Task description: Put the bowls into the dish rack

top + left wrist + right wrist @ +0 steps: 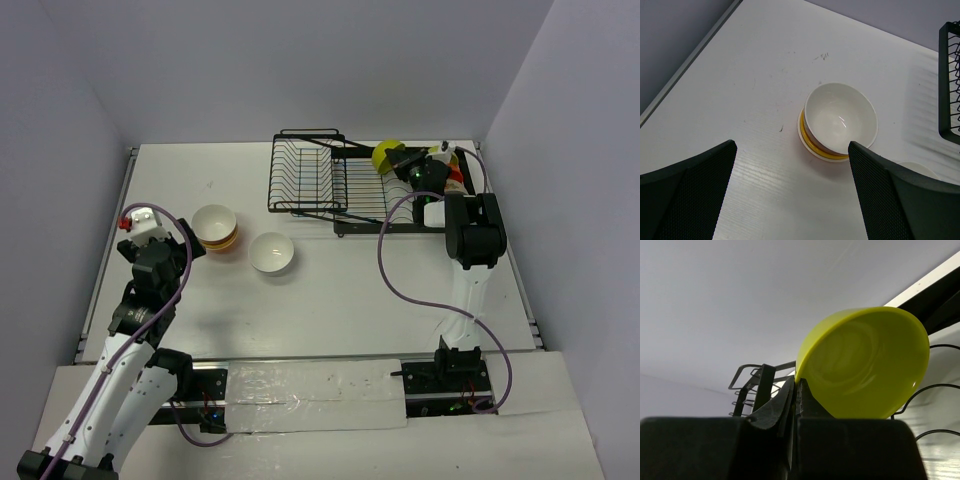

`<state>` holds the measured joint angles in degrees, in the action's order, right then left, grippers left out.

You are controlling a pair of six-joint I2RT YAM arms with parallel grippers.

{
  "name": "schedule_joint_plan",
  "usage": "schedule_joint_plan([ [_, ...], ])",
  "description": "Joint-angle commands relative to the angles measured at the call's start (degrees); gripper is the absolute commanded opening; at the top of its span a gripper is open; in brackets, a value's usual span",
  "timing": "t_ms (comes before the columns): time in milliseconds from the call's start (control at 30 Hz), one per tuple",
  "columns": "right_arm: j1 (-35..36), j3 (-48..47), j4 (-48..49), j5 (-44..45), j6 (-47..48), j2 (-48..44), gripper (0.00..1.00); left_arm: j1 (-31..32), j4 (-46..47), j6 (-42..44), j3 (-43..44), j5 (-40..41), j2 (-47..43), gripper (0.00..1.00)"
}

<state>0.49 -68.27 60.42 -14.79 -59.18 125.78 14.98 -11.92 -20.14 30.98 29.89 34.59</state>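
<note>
My right gripper (405, 160) is shut on the rim of a lime-green bowl (386, 155) and holds it on edge over the right end of the black wire dish rack (310, 180). In the right wrist view the bowl (865, 365) fills the centre, with my gripper (796, 390) pinching its left rim. A stack of white bowls with yellow-orange outsides (215, 226) sits at the left, and a single white bowl (271, 253) lies beside it. My left gripper (160, 235) is open and empty, just short of the stack (839, 121).
An orange and white object (455, 175) lies at the rack's right end, behind my right arm. The rack's corner (950, 80) shows at the right edge of the left wrist view. Grey walls enclose the white table (330, 320).
</note>
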Motion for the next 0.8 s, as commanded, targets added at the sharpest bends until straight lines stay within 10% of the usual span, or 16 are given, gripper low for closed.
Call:
schedule_joint_plan([
  [0,-0.1,1.2,1.1,2.8,0.3,-1.3,0.02,0.2,1.0,1.2,0.2,0.6,-0.6,0.99],
  [767,2.1,2.1,-10.3,1.4,13.2,-11.4,0.59,0.2,1.4,0.9,0.3,-0.1,-1.6,0.99],
])
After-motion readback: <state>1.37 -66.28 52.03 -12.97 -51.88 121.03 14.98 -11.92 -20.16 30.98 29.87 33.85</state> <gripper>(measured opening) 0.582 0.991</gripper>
